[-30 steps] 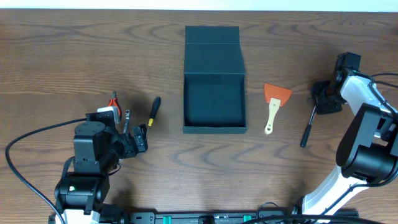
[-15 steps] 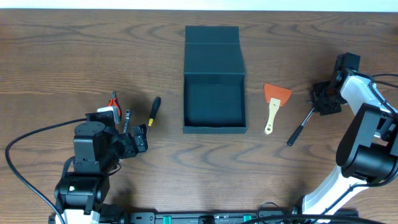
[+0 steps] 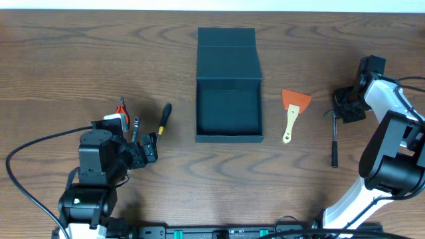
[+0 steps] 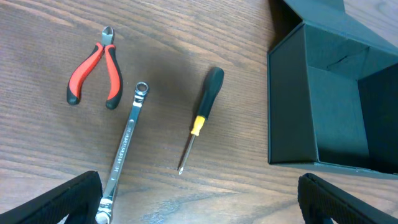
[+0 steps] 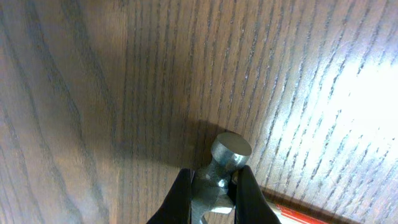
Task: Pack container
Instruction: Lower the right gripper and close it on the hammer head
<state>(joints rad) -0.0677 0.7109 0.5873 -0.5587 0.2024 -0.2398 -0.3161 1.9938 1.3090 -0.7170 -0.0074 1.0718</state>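
- The table (image 3: 66, 53) is brown wood with wavy lines.
- The container (image 3: 229, 113), a big dark box, sits open in the middle, with its lid flat behind it.
- Left of it lie red pliers (image 4: 112, 74), a silver wrench (image 4: 124, 146) and a black-handled screwdriver (image 4: 198, 124), close together but not touching.
- Right of it lies a scraper (image 3: 292, 113) with an orange blade.
- Farther right is a small hammer (image 3: 334, 143).

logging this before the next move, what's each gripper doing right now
left gripper: open, holding nothing
right gripper: shut on the hammer, gripped just below its head
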